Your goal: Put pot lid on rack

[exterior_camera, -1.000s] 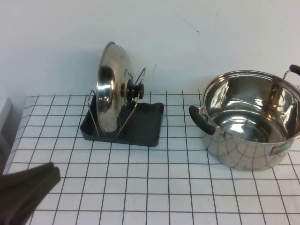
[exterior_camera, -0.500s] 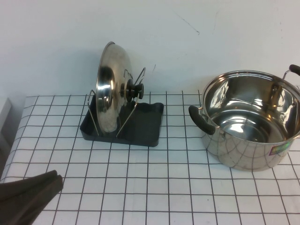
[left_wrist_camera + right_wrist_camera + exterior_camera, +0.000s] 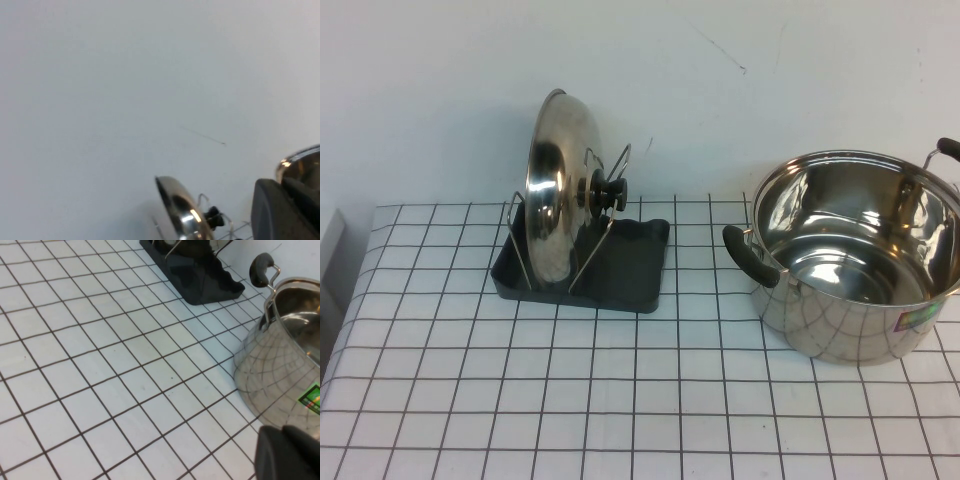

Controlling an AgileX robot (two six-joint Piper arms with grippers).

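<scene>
High view: takes in a white table ruled with a dark grid, backed by a plain white wall. Finds the steel pot on the right side of the table, open, upright and uncovered, with one black handle turned toward the rack and a small coloured sticker low on its near side. Places the pot lid well apart from the pot, left of centre and toward the back of the table, standing on edge in the rack, tilted a little and held between the upright wire loops. Shows the lid's black knob pointing right, toward the pot, over the bare part of the dark grey tray. Shows neither arm over the table here. Left wrist view: catches only a dark piece of the left gripper, raised and facing the wall, with the racked lid and the pot rim beyond; the gripper is closed. Right wrist view: catches a dark piece of the right gripper above the table just beside the pot's near side; this gripper is closed too.
</scene>
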